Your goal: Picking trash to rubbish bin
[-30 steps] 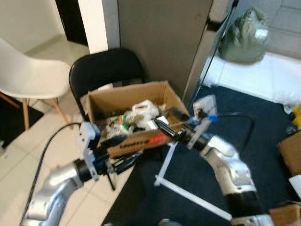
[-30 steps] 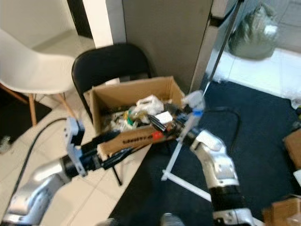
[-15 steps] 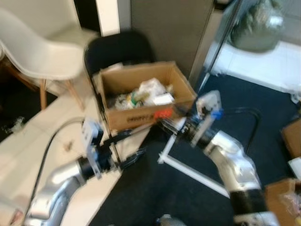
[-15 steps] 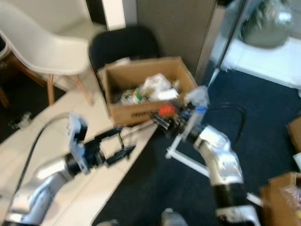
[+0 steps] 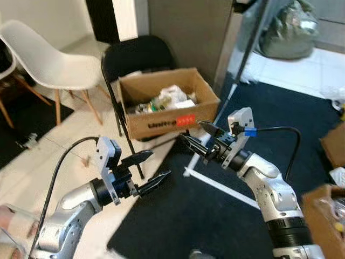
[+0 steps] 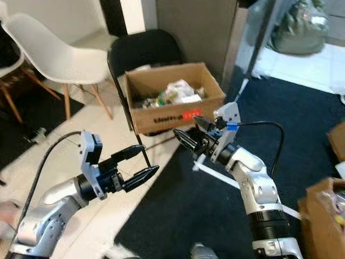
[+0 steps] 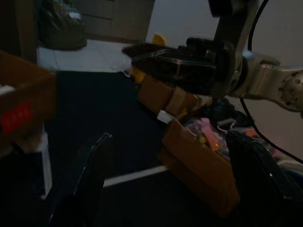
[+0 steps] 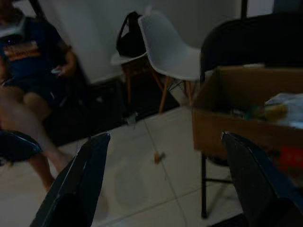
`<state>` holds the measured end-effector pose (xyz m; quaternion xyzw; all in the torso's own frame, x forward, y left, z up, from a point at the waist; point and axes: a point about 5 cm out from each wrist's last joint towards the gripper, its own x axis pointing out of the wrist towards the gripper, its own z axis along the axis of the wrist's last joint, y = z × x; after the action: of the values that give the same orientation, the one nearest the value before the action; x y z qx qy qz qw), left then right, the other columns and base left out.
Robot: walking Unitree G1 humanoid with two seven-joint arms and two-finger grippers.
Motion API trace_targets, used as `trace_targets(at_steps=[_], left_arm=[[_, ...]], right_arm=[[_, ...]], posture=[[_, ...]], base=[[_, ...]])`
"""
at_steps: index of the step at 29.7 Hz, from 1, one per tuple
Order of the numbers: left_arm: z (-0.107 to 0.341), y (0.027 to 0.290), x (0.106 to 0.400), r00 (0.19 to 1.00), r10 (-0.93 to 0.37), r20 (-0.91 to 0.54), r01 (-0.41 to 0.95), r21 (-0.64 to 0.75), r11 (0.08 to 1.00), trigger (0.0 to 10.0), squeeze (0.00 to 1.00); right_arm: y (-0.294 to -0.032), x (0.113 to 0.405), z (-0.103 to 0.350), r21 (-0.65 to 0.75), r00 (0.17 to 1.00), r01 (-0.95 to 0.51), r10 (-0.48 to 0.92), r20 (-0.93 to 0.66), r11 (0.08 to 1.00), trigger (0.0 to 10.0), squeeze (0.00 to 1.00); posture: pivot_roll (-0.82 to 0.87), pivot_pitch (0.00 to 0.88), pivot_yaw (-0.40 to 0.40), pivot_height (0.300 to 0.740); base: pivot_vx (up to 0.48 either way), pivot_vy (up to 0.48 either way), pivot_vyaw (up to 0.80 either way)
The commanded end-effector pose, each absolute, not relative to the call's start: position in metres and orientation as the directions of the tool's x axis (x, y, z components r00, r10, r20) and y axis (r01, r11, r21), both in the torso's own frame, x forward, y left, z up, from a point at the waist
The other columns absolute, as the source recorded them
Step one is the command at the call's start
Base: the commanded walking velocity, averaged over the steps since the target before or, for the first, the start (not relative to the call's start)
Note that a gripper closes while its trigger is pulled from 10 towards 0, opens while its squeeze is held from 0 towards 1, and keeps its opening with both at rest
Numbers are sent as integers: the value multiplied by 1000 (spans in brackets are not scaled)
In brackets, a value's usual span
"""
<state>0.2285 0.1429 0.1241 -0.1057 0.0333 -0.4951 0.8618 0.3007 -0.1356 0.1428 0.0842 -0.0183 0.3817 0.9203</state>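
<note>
A brown cardboard box [image 5: 161,121] holding mixed trash [image 5: 168,97] rests on a black folding chair [image 5: 135,56]. My right gripper [image 5: 194,134] hangs open and empty just in front of the box's right front corner, above the dark carpet. My left gripper [image 5: 157,164] is open and empty too, lower and to the left, over the line between tile and carpet. A small brown scrap [image 5: 85,161] lies on the tiles left of the chair legs. In the right wrist view the box [image 8: 246,118] appears behind the right black finger.
A white chair [image 5: 48,65] stands left of the folding chair. A white bar [image 5: 215,186] lies on the carpet. A second trash-filled box [image 7: 203,156] sits at my right. A grey-green bag [image 5: 285,32] is at the back. A person [image 8: 28,71] sits at the left, nearer than the white chair.
The whole view has pulled back, so the box looks farther off. My right gripper, earlier at the box's front rim, now hangs clear in front of it. Both grippers stay open.
</note>
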Motion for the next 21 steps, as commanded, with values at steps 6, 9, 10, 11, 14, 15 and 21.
trace_targets(at_steps=[6,9,10,11,14,15,21], left_arm=[[120,145,227,503,-864,31,846,-221,484,10000,0],[119,146,227,503,-864,28,846,-223,485,10000,0],[118,146,227,504,-863,27,845,-224,486,10000,0],[118,146,227,504,-863,27,845,-224,486,10000,0],[115,147,228,505,-863,25,844,-226,487,10000,0],[115,147,228,505,-863,25,844,-226,487,10000,0],[111,149,229,506,-862,19,842,-229,489,10000,0]], right_arm=[[-135,301,145,140,705,-708,702,99,692,10000,0],[-135,301,145,140,706,-708,702,98,692,10000,0],[-135,301,145,140,706,-708,701,98,693,10000,0],[-135,301,145,140,706,-708,701,98,693,10000,0],[-135,301,145,139,706,-707,701,98,693,10000,0],[-135,301,145,139,706,-707,701,98,693,10000,0],[-134,301,145,141,706,-708,702,97,692,10000,0]], posture=[[24,0,-7,740],[24,0,-7,740],[24,0,-7,740],[24,0,-7,740],[24,0,-7,740],[24,0,-7,740],[24,0,-7,740]], base=[[-339,0,0],[-341,0,0],[-341,0,0],[-341,0,0],[-341,0,0],[-341,0,0],[-341,0,0]])
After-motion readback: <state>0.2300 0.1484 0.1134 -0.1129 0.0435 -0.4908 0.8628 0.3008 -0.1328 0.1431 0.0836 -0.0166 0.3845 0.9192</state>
